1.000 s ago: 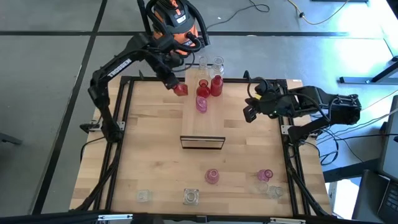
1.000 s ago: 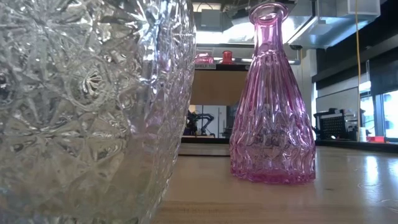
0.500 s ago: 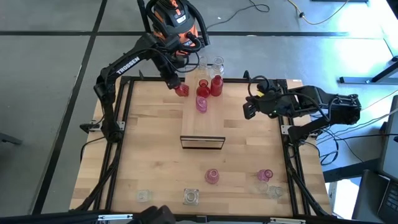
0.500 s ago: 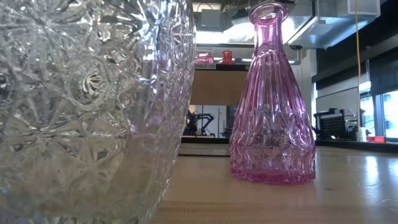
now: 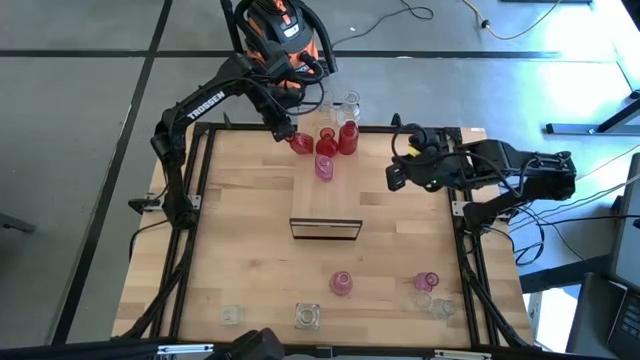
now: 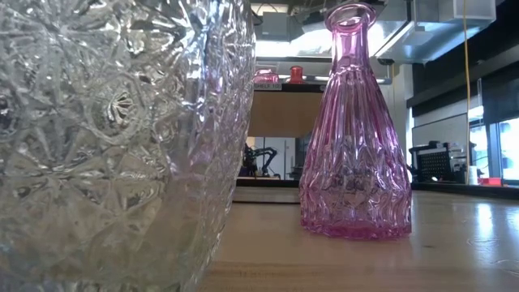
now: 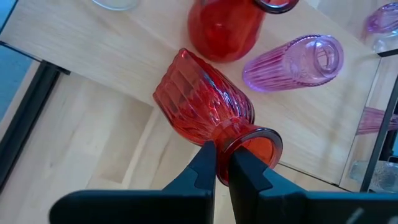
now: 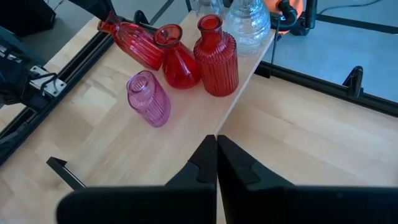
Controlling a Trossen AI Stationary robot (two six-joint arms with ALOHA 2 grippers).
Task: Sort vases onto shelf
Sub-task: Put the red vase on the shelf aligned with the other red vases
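Grey concrete floor surrounds wooden counter (image 5: 230, 230). Left gripper (image 5: 283, 133), jaws pinched on neck of tilted red vase (image 5: 300, 142), hangs at shelf (image 5: 325, 200) corner, upper centre of high view. Risk: tilted vase tips on release, or knocks red vases (image 5: 336, 140) and pink vase (image 5: 324, 167) just beside. Right gripper (image 5: 396, 178), jaws closed, empty, waits right of shelf. More vases (image 5: 341, 284) wait along bottom of frame.
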